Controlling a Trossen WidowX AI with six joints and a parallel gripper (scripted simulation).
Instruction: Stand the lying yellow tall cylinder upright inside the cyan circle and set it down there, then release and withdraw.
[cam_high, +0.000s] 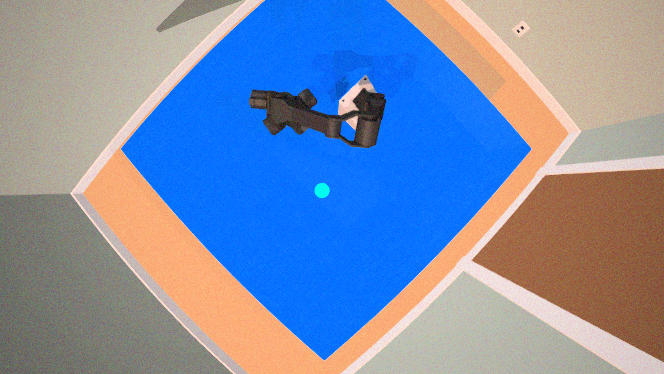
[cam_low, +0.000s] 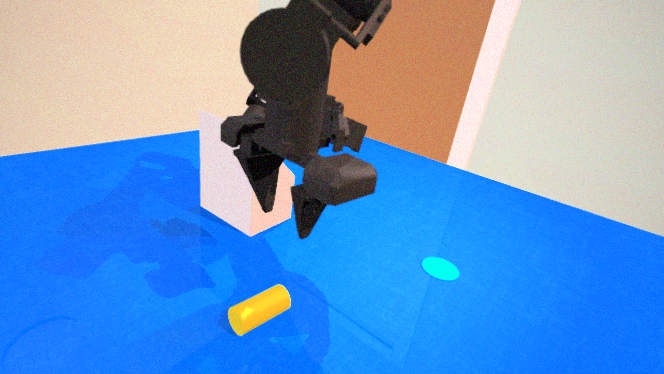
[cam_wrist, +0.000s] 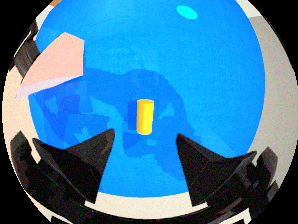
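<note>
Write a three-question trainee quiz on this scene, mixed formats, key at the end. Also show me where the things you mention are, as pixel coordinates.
1. True or false: the yellow cylinder (cam_low: 259, 310) (cam_wrist: 145, 117) stands upright.
2. Multiple choice: what lies between the fingertips of the hand (cam_low: 285, 225) (cam_wrist: 146, 134)?
A) the yellow cylinder, gripped
B) nothing gripped
C) a cyan block
3. Fill in: the cylinder's goal is the ____ circle (cam_high: 322, 190) (cam_low: 440, 268) (cam_wrist: 187, 12).

Key: 1 false; 2 B; 3 cyan
</note>
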